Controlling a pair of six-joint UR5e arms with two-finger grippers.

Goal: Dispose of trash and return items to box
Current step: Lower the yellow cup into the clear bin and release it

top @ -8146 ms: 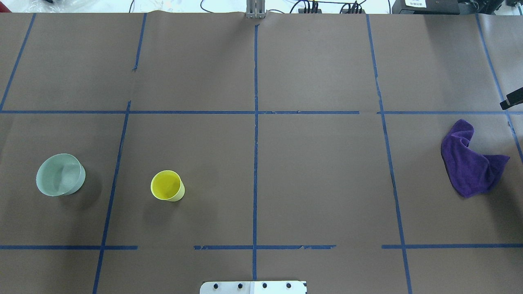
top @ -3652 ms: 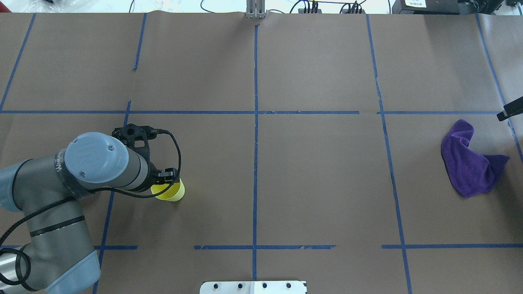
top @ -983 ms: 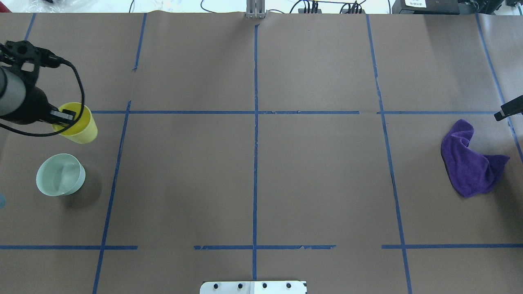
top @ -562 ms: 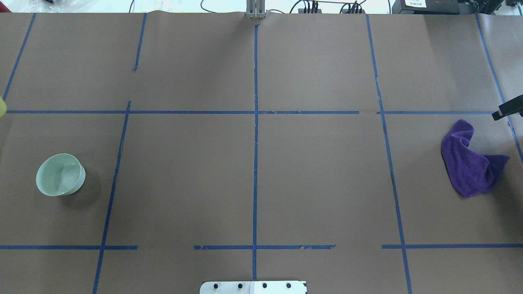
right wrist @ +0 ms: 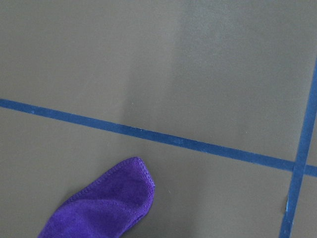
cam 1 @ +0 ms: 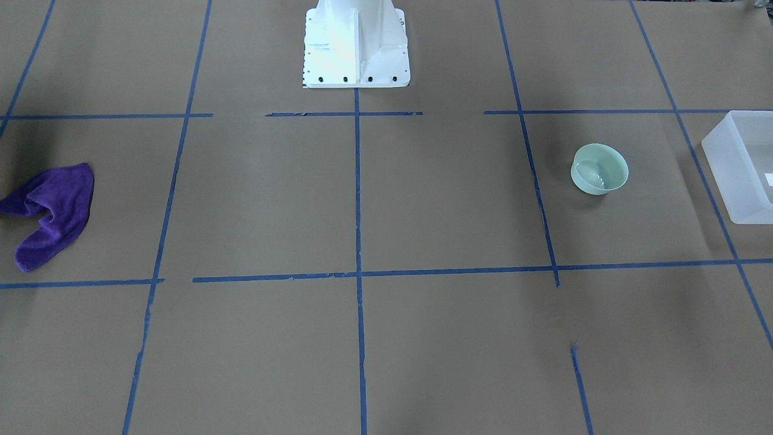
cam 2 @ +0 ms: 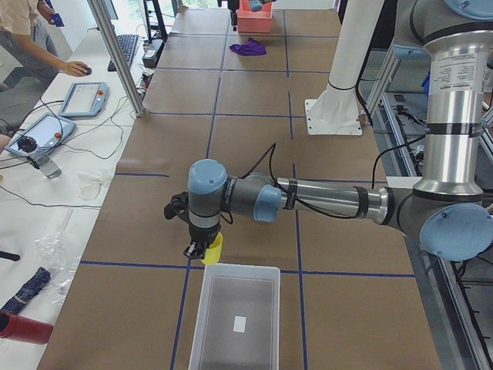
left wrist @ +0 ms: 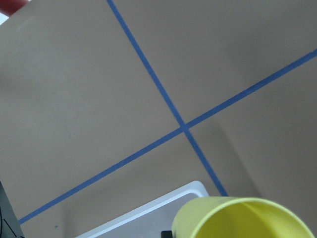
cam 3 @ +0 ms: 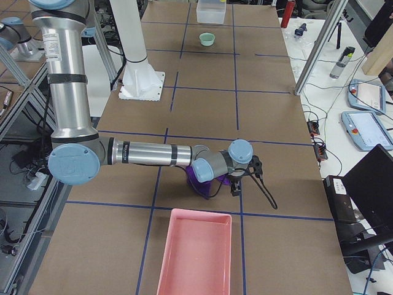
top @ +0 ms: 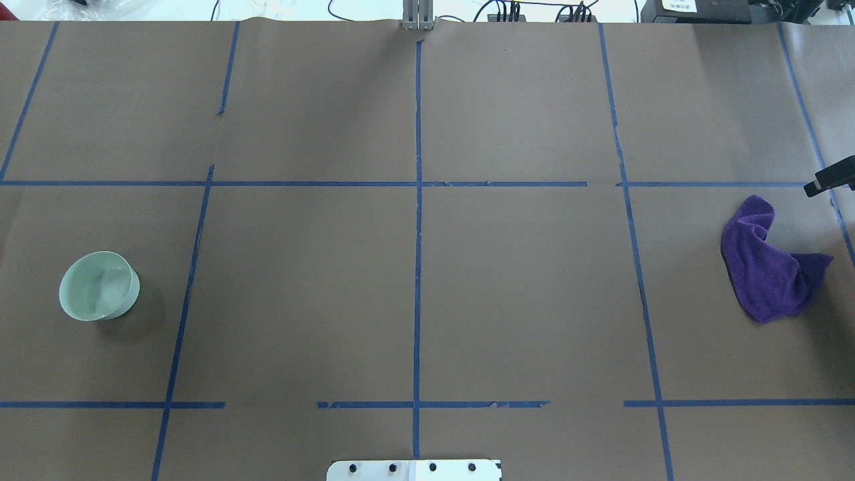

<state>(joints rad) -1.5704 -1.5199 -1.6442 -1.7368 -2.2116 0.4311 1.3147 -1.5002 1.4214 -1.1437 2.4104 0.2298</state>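
A long table [top: 521, 280] covered in brown paper, marked into rectangles by blue tape lines [top: 417, 267]. Along its far edge runs a white bench [cam 2: 92, 142] with cables, a keyboard [cam 2: 131, 46] and teach pendants [cam 2: 83, 99]. Slanted aluminium posts [cam 2: 127, 81] rise there.

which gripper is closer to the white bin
Left. The left gripper holds the yellow cup at the edge of the white bin; the right gripper hangs by the purple cloth at the table's opposite end.
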